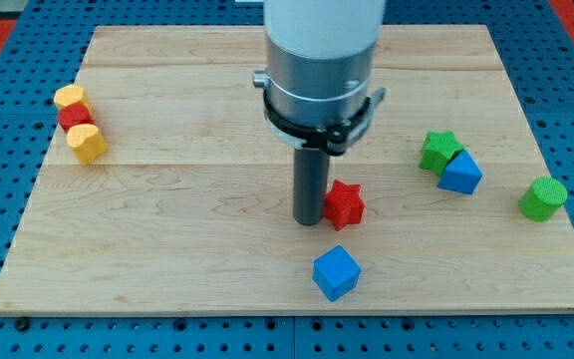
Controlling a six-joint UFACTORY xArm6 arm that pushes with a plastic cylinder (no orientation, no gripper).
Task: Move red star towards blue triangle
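Observation:
The red star (345, 203) lies near the board's middle, a little right of centre. My tip (309, 220) stands on the board right at the star's left side, touching or almost touching it. The blue triangle (460, 173) lies further to the view's right, touching a green star (439, 150) just up and left of it. The rod hangs from a wide grey and white arm body (322, 70) that hides part of the board's top middle.
A blue cube (336, 272) sits below the red star near the board's bottom edge. A green cylinder (543, 198) stands at the far right. At the left edge, two yellow blocks (86, 143) (70, 97) flank a small red block (75, 116).

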